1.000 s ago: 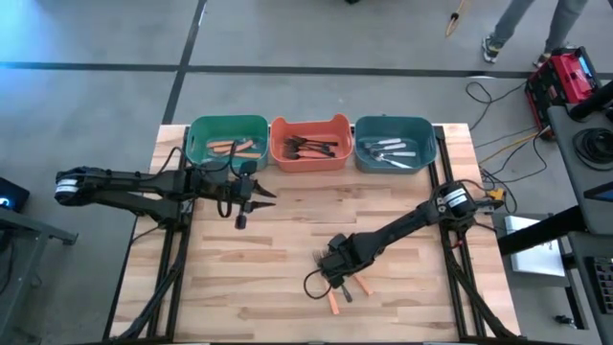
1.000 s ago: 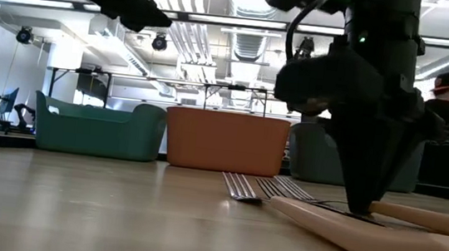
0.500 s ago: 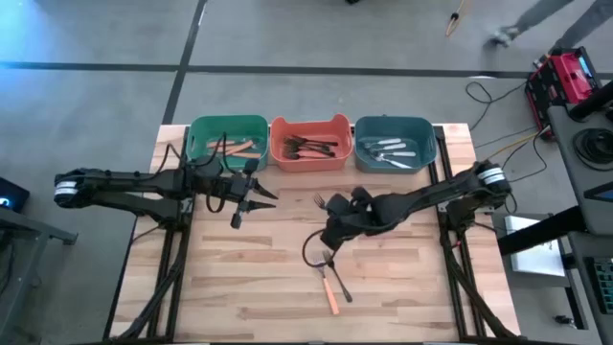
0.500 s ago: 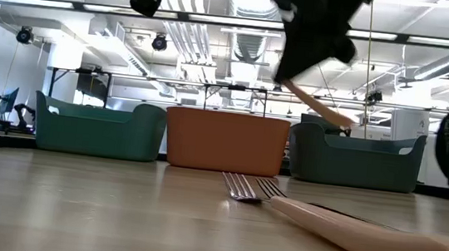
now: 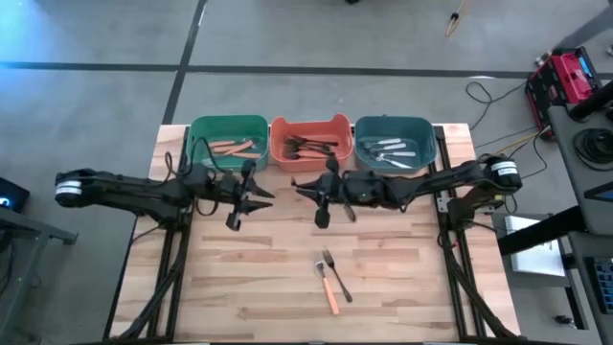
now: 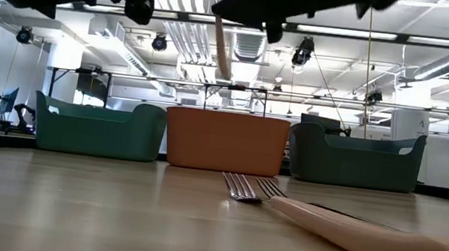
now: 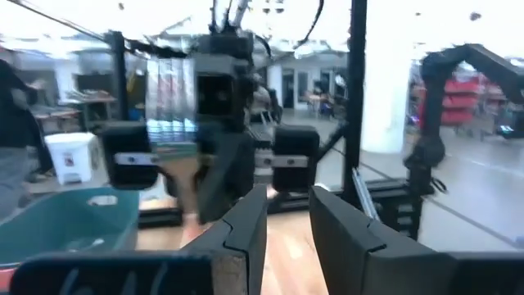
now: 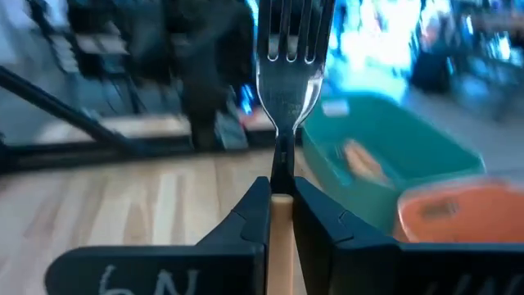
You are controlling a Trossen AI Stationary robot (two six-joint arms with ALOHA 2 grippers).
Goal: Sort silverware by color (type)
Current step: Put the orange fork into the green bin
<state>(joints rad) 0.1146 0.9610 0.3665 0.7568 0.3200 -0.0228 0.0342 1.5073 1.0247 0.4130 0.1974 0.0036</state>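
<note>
2 forks lie mid-table: orange-handled fork (image 5: 329, 287) beside dark-handled fork (image 5: 337, 276). Right gripper (image 5: 305, 188), above the boards near the orange plastic bin (image 5: 309, 156), is clamped on an orange-handled metal-tined fork (image 8: 282, 98). Left gripper (image 5: 261, 195) hovers opposite, fingers slightly apart, empty.

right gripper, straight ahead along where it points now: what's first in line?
Probably the left gripper, facing the right gripper across bare table. The held orange-handled fork leads; height match unclear.

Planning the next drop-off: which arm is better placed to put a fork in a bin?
The right. Its gripper is shut on an orange-handled fork, raised in front of the bins. The left gripper holds nothing, though it hovers nearer the green bin.
</note>
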